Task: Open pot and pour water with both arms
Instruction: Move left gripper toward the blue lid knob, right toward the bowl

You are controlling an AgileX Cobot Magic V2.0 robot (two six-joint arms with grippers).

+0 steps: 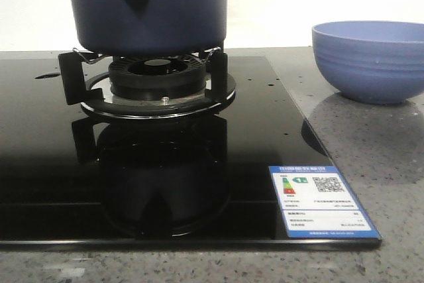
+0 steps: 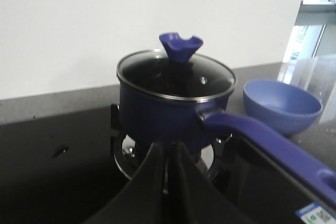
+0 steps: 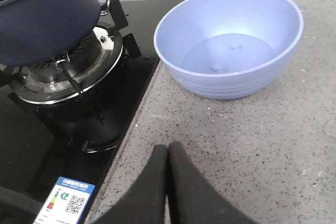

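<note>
The dark navy-blue pot (image 1: 149, 11) stands on the gas burner (image 1: 158, 87), its handle stub with a round hole facing the front view. In the left wrist view the pot (image 2: 163, 114) wears a glass lid (image 2: 176, 77) with a blue knob (image 2: 180, 48), and its long blue handle (image 2: 268, 148) runs toward the camera. My left gripper (image 2: 168, 148) is shut and empty, in front of the pot. My right gripper (image 3: 168, 153) is shut and empty over the grey counter, near the periwinkle bowl (image 3: 231, 40). The pot's side shows in the right wrist view (image 3: 44, 19).
The black glass hob (image 1: 132, 183) carries an energy label sticker (image 1: 321, 203) at its front right corner. The periwinkle bowl (image 1: 371, 61) stands on the speckled grey counter (image 1: 384, 164) to the right of the hob. A white wall is behind.
</note>
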